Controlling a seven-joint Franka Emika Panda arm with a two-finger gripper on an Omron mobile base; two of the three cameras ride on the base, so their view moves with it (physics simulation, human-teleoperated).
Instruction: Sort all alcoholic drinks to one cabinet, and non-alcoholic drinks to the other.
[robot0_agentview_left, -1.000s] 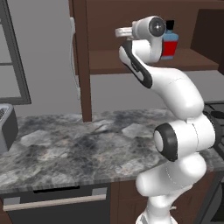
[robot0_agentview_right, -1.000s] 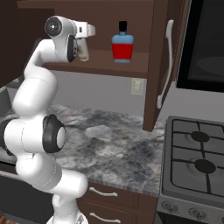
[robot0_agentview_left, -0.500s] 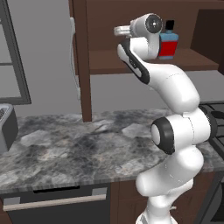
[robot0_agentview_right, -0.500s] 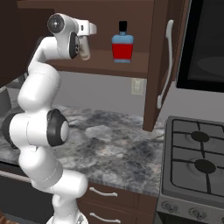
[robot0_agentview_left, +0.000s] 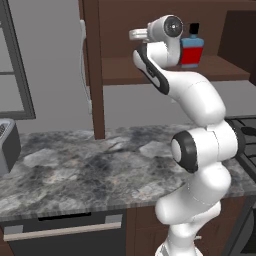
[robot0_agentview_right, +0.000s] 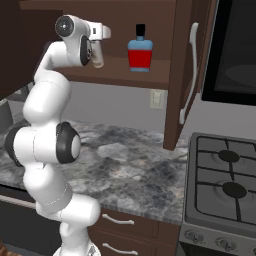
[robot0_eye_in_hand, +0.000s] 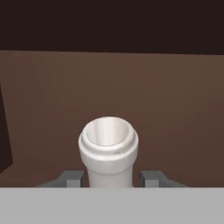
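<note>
Gripper (robot0_eye_in_hand: 112, 177) pinches the slim pale bottle (robot0_eye_in_hand: 108, 153) by its neck, one dark fingertip (robot0_eye_in_hand: 72, 178) at nine o'clock of the bottle and the other at three o'clock, with the open white mouth facing the camera in the hand view. From the right base view the pale bottle (robot0_agentview_right: 97, 54) hangs just below the hand, over the shelf (robot0_agentview_right: 125, 74) of the open wall cabinet; whether its base touches the shelf cannot be told. At three o'clock of it on that same shelf, apart from it, stands the squat blue bottle (robot0_agentview_right: 140, 53) with red label and black cap, upright. In the left base view this blue bottle (robot0_agentview_left: 192, 49) shows partly behind the arm's wrist. Below the cabinet lies the grey marbled tabletop (robot0_agentview_left: 75, 172), and a gas stove (robot0_agentview_right: 225, 192) sits at its three o'clock end.
</note>
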